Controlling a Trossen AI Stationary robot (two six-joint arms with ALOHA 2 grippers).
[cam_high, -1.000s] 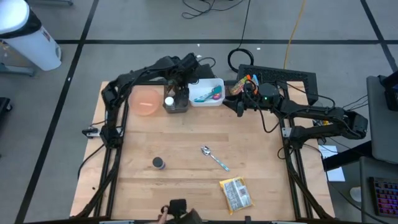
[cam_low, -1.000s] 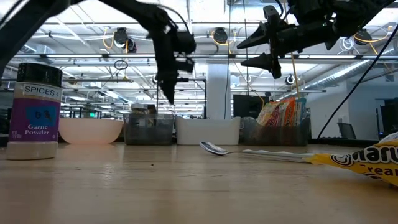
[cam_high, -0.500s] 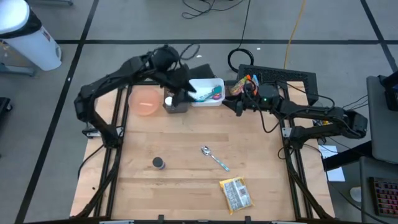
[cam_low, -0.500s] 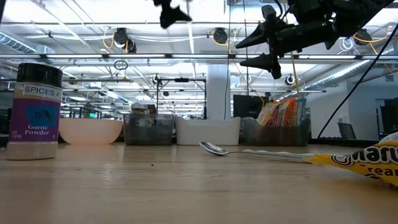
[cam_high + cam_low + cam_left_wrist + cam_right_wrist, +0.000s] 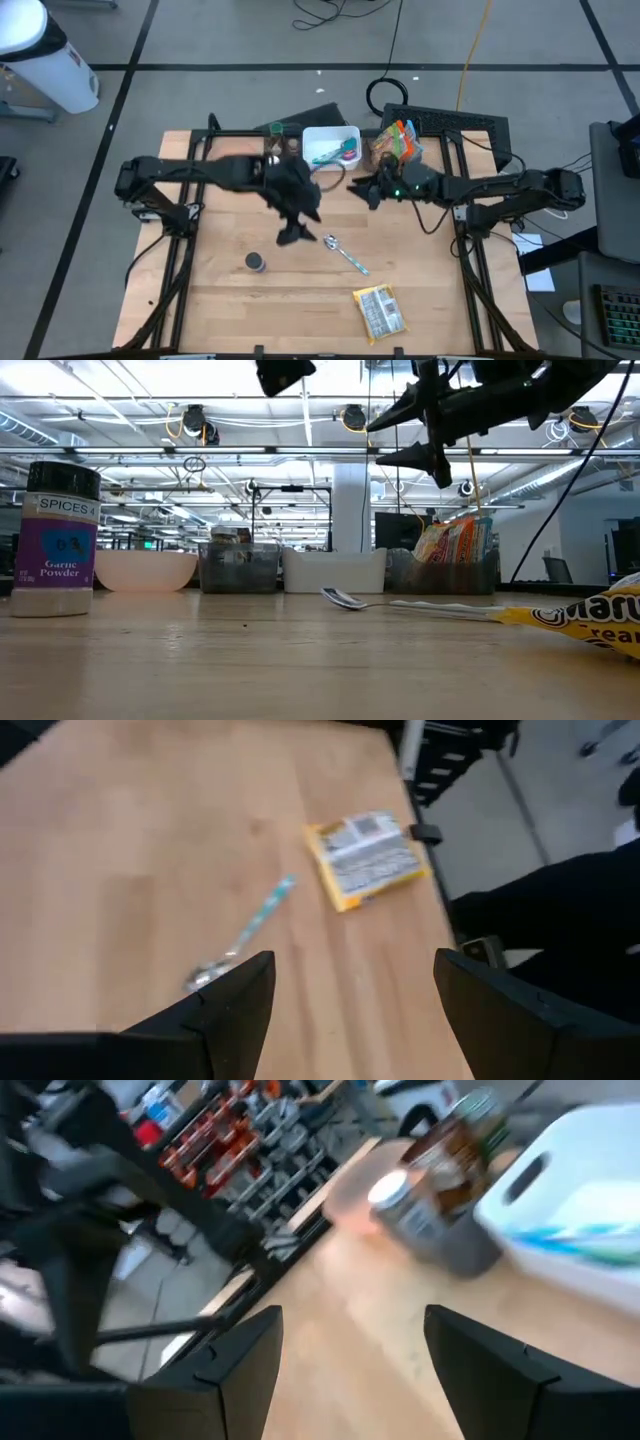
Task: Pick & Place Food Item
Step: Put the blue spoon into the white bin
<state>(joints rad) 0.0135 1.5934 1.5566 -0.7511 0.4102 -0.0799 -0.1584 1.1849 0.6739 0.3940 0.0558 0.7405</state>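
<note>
- Yellow snack packet (image 5: 380,311) lies flat on the bench (image 5: 220,300), near edge, right of centre; nothing touches it.
- Spoon (image 5: 345,254) lies mid-bench, between the packet and the left tool.
- Left tool (image 5: 296,232) hangs over mid-bench just left of the spoon bowl, fingers spread wide, empty.
- Right tool (image 5: 357,189) sits above the bench, in front of the white bin (image 5: 331,146), fingers spread wide, empty.
- Garlic powder jar (image 5: 256,261) stands upright left of the spoon.
- Far edge: white bin holding utensils; snack bags (image 5: 396,141) in a container to its right.
</note>
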